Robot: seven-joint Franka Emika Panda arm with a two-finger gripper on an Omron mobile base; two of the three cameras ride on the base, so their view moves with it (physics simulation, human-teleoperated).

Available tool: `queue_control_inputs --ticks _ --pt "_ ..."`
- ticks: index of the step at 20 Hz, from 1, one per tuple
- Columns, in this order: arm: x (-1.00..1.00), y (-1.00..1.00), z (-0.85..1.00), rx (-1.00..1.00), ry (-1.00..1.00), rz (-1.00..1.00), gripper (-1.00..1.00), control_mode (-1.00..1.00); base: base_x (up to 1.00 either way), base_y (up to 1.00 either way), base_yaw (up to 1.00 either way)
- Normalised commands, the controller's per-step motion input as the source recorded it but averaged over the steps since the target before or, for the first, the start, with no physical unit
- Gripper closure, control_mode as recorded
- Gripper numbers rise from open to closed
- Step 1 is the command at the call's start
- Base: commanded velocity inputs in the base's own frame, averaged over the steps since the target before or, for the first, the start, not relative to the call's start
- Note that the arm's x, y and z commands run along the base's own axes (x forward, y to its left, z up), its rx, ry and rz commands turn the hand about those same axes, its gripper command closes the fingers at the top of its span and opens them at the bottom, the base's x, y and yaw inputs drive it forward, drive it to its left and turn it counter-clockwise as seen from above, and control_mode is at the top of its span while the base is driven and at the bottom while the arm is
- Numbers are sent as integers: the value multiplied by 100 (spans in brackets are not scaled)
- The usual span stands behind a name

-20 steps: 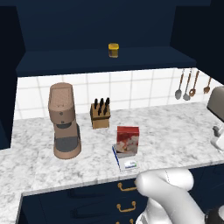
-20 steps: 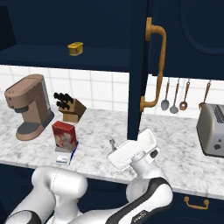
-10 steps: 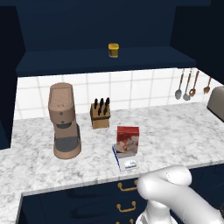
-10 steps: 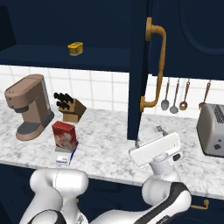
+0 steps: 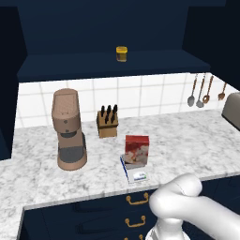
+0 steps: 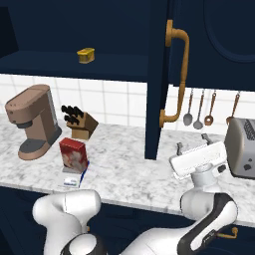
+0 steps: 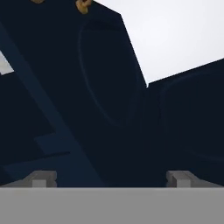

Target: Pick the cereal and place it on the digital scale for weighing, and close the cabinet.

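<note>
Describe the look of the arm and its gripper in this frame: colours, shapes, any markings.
The arm is glossy white with rounded, bulbous links and dark bands at the joints. The gripper has a flat white boxy hand with two small grey fingers. Small lettering is visible on a dark band; no cables are visible.

The open cabinet door point(image 6: 157, 79) juts edge-on over the counter point(image 6: 124, 169), with its brass handle point(image 6: 175, 74) facing the gripper point(image 6: 191, 143) just beside it. Bare counter lies between door and cereal box point(image 6: 73, 155). The toaster point(image 6: 242, 147) blocks the right side.

The red cereal point(image 5: 137, 151) stands upright on the digital scale point(image 5: 135, 173); the navy cabinet point(image 6: 158, 79) door hangs open.
</note>
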Motion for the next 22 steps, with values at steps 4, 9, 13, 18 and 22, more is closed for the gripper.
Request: queue_control_inputs --ticks 4,9,13,18,22 --pt "69 -69 0 1 12 0 -100 -100 0 0 0" --pt "37 -22 22 0 3 -2 -100 -100 0 0 0" --pt "9 7 42 -1 2 -5 -100 -100 0 0 0" --pt "-3 34 68 -9 0 -2 -100 -100 0 0 0" --pt "-19 65 87 -21 0 0 -100 -100 0 0 0"
